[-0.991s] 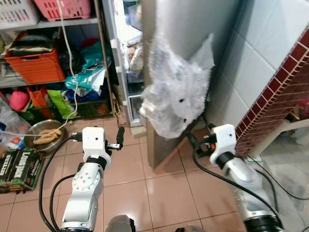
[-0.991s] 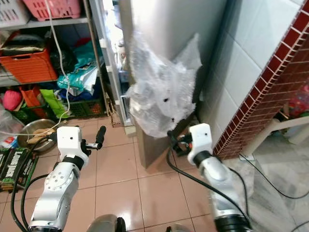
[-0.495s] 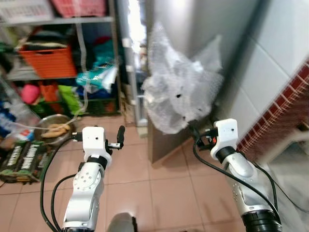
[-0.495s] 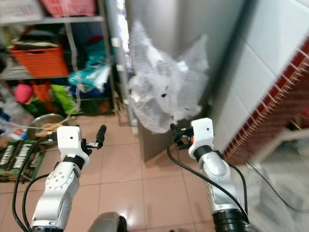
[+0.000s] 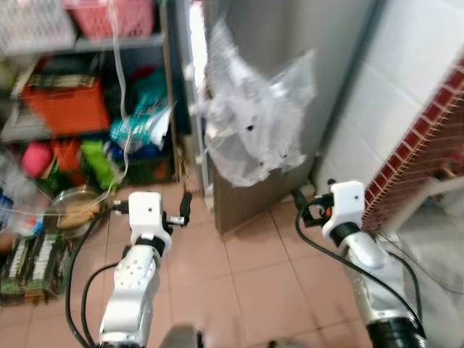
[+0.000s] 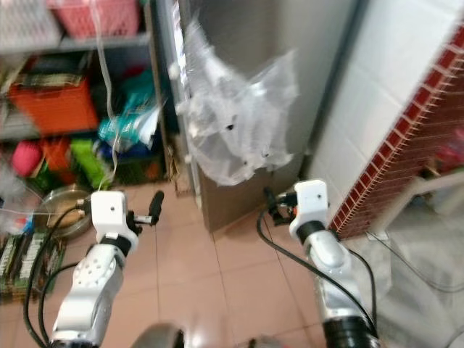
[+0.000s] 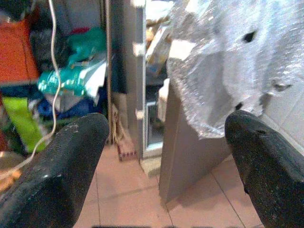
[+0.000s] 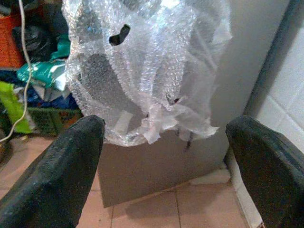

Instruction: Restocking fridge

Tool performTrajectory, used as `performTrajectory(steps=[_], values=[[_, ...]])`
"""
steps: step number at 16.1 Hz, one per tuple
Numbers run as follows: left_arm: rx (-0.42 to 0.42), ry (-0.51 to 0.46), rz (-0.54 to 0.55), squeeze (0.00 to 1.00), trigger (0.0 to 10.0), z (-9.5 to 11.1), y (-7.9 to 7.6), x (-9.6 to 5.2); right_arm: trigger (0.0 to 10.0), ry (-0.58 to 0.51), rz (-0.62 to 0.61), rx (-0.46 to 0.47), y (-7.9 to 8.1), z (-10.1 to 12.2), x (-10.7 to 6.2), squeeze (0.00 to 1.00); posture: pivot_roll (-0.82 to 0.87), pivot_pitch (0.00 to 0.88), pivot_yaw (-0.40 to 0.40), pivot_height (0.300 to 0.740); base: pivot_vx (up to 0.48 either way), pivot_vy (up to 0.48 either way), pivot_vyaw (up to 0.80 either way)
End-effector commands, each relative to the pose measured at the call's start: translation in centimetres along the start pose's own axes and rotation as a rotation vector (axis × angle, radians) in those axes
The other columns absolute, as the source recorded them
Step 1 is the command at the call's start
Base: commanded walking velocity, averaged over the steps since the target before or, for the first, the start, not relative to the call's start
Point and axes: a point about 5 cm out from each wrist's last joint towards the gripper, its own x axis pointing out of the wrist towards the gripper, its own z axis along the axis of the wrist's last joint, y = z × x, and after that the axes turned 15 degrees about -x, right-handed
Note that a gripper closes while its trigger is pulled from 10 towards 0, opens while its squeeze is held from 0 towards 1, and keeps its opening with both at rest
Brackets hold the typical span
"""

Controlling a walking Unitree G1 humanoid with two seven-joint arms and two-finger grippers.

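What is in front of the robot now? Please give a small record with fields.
place: tiled floor before a fridge
fridge door: grey door, standing ajar
on the door: bubble wrap hanging on its front
left hand: open, holding nothing, raised over the floor
right hand: open, holding nothing, low near the door's bottom corner
left of the fridge: shelves with an orange crate, a pink basket, a metal bowl on the floor
right side: white tiled wall with red tile trim
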Motion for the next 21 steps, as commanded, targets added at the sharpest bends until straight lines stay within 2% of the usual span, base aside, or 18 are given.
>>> performTrajectory(steps=[1,4,14,16,19,21], values=[[0.017,-0.012,0.027,0.00,10.0,0.3,0.8,-0.1,10.0,-0.025,-0.004,-0.008,0.1,0.6,0.4,0.00,0.06,0.012,0.006,0.740,0.000,0.000,0.00],[0.023,-0.031,0.010,0.00,10.0,0.6,0.8,-0.2,10.0,-0.039,-0.009,-0.032,0.1,0.8,0.4,0.00,0.06,0.015,0.011,0.740,0.110,0.000,0.00],[0.016,-0.036,0.006,0.00,10.0,0.7,0.9,-0.3,10.0,-0.031,-0.008,-0.023,0.3,0.4,0.2,0.00,0.06,0.018,0.013,0.740,0.438,0.000,0.00],[0.018,-0.036,0.006,0.00,10.0,0.7,0.8,-0.2,10.0,-0.023,-0.019,-0.035,0.1,0.3,0.2,0.00,0.06,0.019,0.014,0.740,0.000,0.000,0.00],[0.028,-0.035,0.002,0.00,10.0,0.8,0.7,0.2,10.0,0.044,-0.073,-0.065,-0.6,-0.3,0.6,0.00,0.06,0.040,0.013,0.740,0.000,0.000,0.00],[0.035,-0.043,-0.015,0.00,10.0,1.4,0.4,0.3,10.0,0.073,-0.113,-0.050,-0.8,-0.3,0.6,0.00,0.06,0.054,0.026,0.740,0.000,0.000,0.00]])
